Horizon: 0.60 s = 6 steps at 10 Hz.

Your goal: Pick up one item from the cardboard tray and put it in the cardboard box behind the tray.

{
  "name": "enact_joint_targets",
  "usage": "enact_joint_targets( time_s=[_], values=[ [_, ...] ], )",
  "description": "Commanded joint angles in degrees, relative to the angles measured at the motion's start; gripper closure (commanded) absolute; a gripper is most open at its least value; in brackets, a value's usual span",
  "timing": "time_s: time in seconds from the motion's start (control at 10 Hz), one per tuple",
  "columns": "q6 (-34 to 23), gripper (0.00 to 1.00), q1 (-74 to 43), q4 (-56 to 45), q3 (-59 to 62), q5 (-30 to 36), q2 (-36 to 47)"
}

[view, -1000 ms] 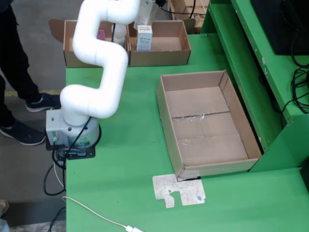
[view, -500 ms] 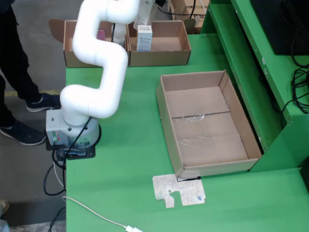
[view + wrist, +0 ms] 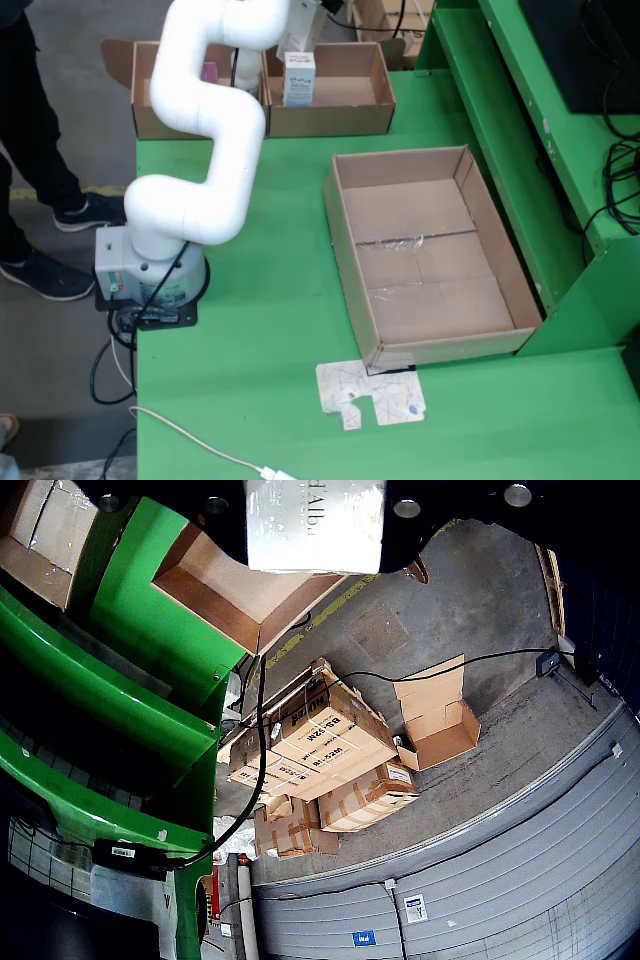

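Note:
A white carton with printed text (image 3: 299, 78) hangs under my gripper (image 3: 301, 40) at the back of the green table, over the right-hand one of two small cardboard boxes (image 3: 345, 118). In the wrist view the same carton (image 3: 315, 525) fills the top edge between the black gripper parts, with the open cardboard box (image 3: 240, 595) beyond it. The gripper is shut on the carton. The large cardboard tray (image 3: 350, 255) in the middle of the table has nothing in it.
A second small box (image 3: 150, 120) at the back left holds a pink item (image 3: 209, 72). A person's legs (image 3: 30, 150) stand left of the table. A paper scrap (image 3: 370, 393) and a white cable (image 3: 190, 443) lie near the front edge. The arm's base (image 3: 150, 275) is at the left.

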Motion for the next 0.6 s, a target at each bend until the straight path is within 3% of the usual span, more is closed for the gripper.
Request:
enact_joint_targets(
  time_s=[0.0, 0.5],
  values=[
    [0.0, 1.00, 0.3, 1.1, 1.7, -0.5, 2.3],
    [0.0, 0.50, 0.3, 1.1, 1.7, -0.5, 2.3]
  ],
)
